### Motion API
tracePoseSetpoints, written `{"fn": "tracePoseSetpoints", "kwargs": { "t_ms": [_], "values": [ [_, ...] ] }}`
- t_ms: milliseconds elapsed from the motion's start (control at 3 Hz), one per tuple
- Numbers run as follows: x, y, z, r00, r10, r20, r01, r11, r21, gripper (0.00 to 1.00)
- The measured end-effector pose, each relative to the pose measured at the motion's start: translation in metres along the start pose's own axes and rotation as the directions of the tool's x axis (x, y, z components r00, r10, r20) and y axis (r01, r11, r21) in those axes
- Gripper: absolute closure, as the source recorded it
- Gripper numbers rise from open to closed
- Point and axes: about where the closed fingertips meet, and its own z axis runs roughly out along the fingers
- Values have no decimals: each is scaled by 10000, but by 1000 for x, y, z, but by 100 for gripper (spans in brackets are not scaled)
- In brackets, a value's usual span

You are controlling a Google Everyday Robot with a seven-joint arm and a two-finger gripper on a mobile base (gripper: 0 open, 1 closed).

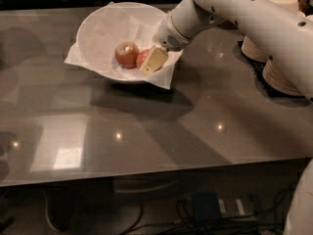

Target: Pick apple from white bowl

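One end effector [153, 61] at apple [142, 58]

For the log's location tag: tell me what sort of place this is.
Likely a dining or break area: a long grey table, stacked plates, and a white bowl holding fruit. The gripper hangs in the bowl at the orange-red apple.
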Motion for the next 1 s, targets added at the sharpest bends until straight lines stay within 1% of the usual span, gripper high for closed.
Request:
{"fn": "tracePoseSetpoints", "kwargs": {
  "t_ms": [333, 667, 1000],
  "values": [
    [8, 2, 9, 9998, 154, -114, -155, 9998, -81, 25],
    [14, 0, 19, 9994, 288, -199, -289, 9996, -55, 26],
    [16, -1, 22, 9992, 332, -226, -333, 9994, -43, 26]
  ]
}}
